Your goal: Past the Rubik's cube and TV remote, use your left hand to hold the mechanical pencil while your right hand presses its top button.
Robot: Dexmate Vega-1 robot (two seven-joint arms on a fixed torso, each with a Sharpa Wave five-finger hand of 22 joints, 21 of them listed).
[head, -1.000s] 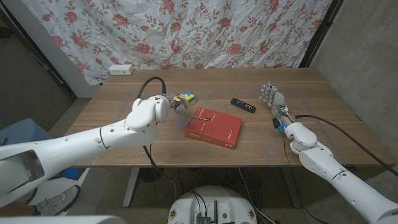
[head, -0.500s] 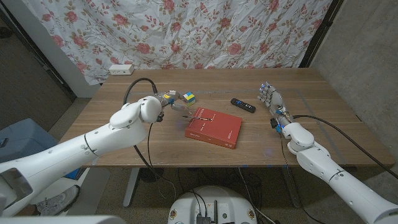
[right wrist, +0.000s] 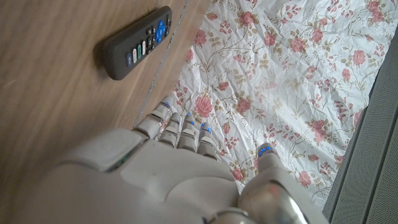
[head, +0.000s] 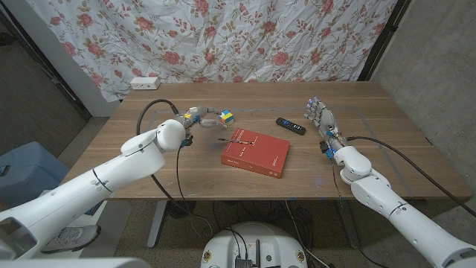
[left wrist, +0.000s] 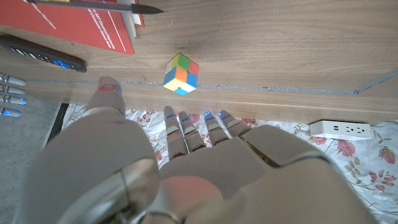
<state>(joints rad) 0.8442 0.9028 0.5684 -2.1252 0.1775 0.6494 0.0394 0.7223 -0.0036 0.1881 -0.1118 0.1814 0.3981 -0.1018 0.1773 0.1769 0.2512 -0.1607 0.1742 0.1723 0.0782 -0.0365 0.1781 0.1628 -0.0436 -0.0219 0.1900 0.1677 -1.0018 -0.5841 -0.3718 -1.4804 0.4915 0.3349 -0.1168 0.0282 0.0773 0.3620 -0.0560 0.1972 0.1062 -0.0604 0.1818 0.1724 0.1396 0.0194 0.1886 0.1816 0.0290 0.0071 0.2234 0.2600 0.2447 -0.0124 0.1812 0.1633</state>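
**Pencil unheld, both hands empty**

Overhead, the head view shows the left hand near the table's far left-centre, just beside the Rubik's cube, with nothing in it; its fingers are too small here to say how they lie. The mechanical pencil lies on the far-left part of the red book, its tip overhanging the book's edge. The TV remote sits further right, and the right hand stands upright beyond it, fingers apart and empty.

From the left wrist view, the left hand has its fingers extended and slightly spread, holding nothing. The cube sits on the table just ahead of the fingertips, and the pencil lies on the book past it, with the remote close by.

From the right wrist view, the right hand is also spread and empty, with the remote on the wood ahead.

Judging risks: reaching for the pencil, the left hand could knock the cube aside, or nudge the thin pencil so it rolls off the book. A loose pinch would let it slip when the right hand presses the button.
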